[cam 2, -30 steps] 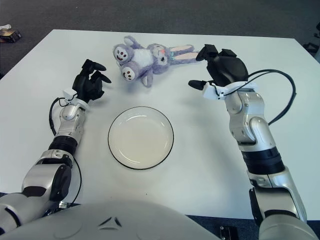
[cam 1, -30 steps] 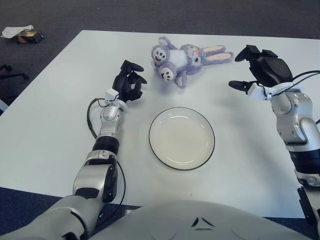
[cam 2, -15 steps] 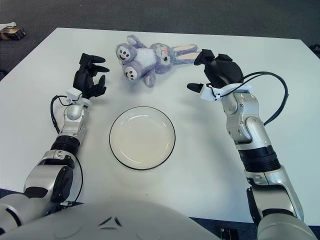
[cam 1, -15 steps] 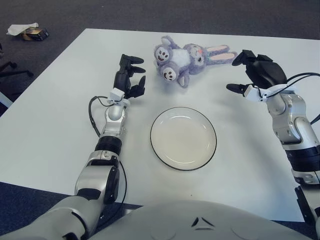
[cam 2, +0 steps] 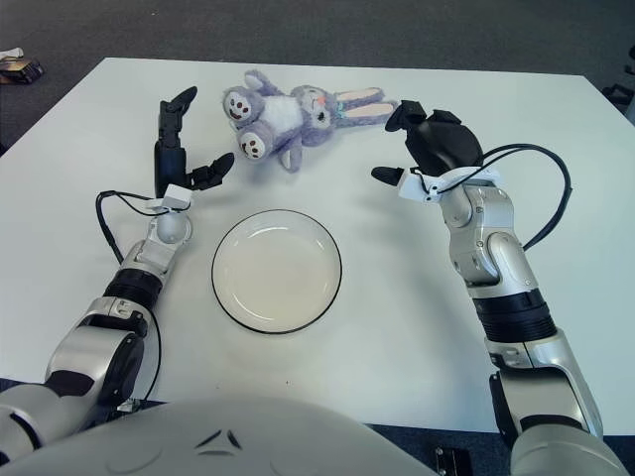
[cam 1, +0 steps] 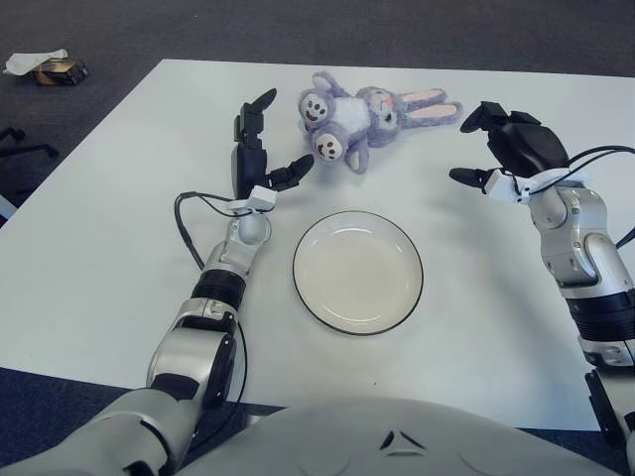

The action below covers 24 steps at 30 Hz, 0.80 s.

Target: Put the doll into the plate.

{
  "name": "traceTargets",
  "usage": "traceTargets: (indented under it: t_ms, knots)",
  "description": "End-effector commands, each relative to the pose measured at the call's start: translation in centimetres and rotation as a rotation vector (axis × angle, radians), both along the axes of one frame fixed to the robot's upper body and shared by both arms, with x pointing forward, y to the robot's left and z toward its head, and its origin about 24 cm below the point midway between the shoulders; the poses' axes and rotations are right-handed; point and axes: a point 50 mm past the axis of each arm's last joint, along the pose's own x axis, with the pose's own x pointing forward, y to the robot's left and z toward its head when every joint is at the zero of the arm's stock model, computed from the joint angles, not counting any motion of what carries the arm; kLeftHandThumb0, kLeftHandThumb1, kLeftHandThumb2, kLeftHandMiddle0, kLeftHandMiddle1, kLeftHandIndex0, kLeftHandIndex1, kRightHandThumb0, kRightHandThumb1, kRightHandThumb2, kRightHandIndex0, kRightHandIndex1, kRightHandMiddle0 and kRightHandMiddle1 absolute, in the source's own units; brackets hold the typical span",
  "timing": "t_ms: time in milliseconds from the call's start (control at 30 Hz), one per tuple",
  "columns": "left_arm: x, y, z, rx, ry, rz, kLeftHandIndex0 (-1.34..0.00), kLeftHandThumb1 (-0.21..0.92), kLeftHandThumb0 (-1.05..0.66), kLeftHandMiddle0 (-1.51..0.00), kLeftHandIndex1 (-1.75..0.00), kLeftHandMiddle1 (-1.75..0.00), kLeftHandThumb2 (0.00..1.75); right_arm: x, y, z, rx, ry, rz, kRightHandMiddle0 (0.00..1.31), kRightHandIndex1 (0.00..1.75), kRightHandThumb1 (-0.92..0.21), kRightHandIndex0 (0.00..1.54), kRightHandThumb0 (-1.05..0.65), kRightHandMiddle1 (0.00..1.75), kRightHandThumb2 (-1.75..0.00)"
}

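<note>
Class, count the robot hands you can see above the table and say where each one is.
2. The left hand is open just left of the doll, beyond the plate. The right hand is open to the doll's right, near its ears. None looks hidden.

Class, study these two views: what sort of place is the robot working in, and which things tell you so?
Probably an office or lab room rather than a home. A plain white table stands on dark grey carpet, with only a plush doll and a plate laid out, and what looks like a chair base at the left.
</note>
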Motion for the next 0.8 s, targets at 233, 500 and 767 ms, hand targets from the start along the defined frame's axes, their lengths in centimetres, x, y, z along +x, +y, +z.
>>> traceTargets:
  t_ms: [233,500,767]
  knots:
    - [-0.3,0.2,-1.9,0.109,0.029,-0.035,0.00,0.59,-0.86,0.00,-0.33,-0.24,0.55,-0.1,-0.5,-0.6,0.007,0.036,-0.019,0.00,0.94,-0.83,0.17,-0.63,1.23,-0.67]
    - [0.7,-0.4,-0.8,0.238,-0.045,-0.054,0.00,0.61,-0.94,0.00,-0.05,-0.04,0.53,-0.1,-0.7,-0.9,0.029,0.057,-0.024,0.00,0.94,-0.84,0.16,-0.63,1.21,-0.67]
    - [1.4,-0.7,-0.7,0.321,-0.050,-0.060,0.00,0.62,-0.99,0.00,0.00,0.00,0.47,-0.2,-0.7,-1.0,0.027,0.056,-0.030,0.00,0.96,-0.84,0.16,-0.63,1.21,-0.66]
